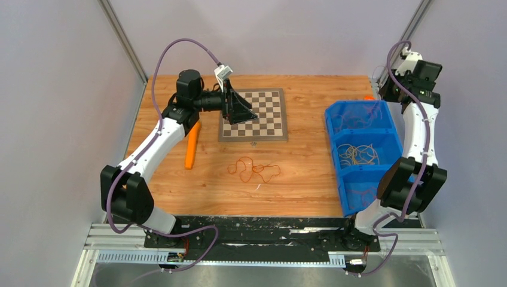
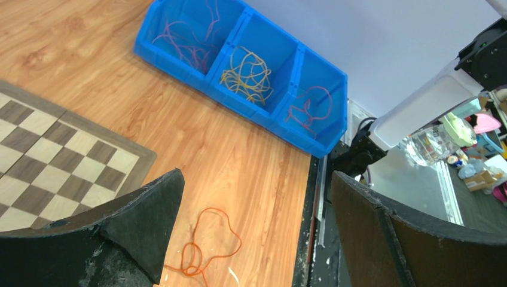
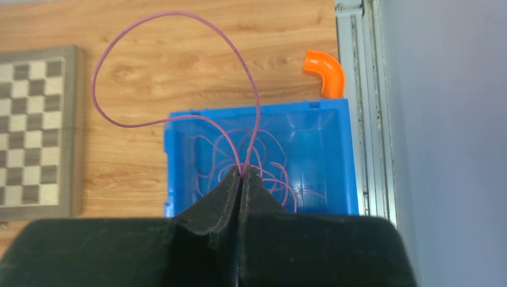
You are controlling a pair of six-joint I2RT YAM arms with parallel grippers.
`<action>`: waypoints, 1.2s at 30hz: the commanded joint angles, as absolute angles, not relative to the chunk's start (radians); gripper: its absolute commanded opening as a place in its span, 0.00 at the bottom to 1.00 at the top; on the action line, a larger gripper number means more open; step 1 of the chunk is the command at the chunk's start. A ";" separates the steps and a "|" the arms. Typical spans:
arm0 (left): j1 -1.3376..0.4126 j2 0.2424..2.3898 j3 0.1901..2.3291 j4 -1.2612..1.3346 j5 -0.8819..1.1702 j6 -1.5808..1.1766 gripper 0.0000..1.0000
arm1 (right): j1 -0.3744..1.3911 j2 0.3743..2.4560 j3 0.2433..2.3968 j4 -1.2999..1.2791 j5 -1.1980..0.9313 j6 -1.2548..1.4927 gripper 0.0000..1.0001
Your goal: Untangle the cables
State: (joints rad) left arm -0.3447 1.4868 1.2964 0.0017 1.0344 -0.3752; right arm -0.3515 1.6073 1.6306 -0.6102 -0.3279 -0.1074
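purple cable [image 3: 179, 12] pinched in shut right fingers [image 3: 221, 200] over far compartment of bin [image 3: 269, 110], looping out above bench [image 3: 179, 72]; yellow bunch [image 1: 359, 155] in middle compartment, orange tangle [image 1: 252, 170] loose mid-bench; left fingers [image 2: 137, 227] wide, empty, over chessboard [image 1: 263, 116].

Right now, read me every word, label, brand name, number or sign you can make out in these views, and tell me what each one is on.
None can be read in any view.
Chessboard: plain squares, no letters or numbers showing.
Small dark mark on the table by the board's near edge: too small to read.
Blue bin: no label showing.
Bottle and packets beyond the table: too blurred to read.
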 commanded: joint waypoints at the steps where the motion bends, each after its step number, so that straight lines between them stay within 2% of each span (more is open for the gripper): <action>1: -0.336 1.452 1.303 -0.050 1.018 -0.320 1.00 | -0.377 1.680 1.594 -0.546 -0.413 -0.228 0.00; 3: -0.335 1.456 1.306 -0.079 1.014 -0.303 1.00 | -0.377 1.703 1.579 -0.547 -0.427 -0.252 0.02; 8: -0.325 1.453 1.317 -0.197 0.986 -0.220 1.00 | -0.376 1.716 1.585 -0.626 -0.451 -0.280 0.26; 15: -0.268 1.411 1.270 -0.237 0.949 -0.211 1.00 | -0.341 1.519 1.576 -0.742 -0.649 -0.257 0.76; 17: -0.245 1.407 1.257 -0.232 0.949 -0.242 1.00 | -0.251 1.498 1.586 -0.812 -0.666 -0.290 0.84; 21: -0.171 1.403 1.212 -0.190 0.970 -0.359 1.00 | 0.038 1.489 1.499 -0.866 -0.625 -0.367 0.91; 22: -0.141 1.397 1.203 -0.185 0.971 -0.377 1.00 | 0.145 1.489 1.465 -0.854 -0.608 -0.391 0.99; 29: 0.016 1.338 1.135 -0.327 0.935 -0.416 1.00 | 0.571 1.615 1.338 -0.725 -0.500 -0.509 1.00; 36: 0.095 1.197 1.082 -0.352 0.812 -0.367 1.00 | 0.734 1.871 1.366 -0.566 -0.392 -0.470 1.00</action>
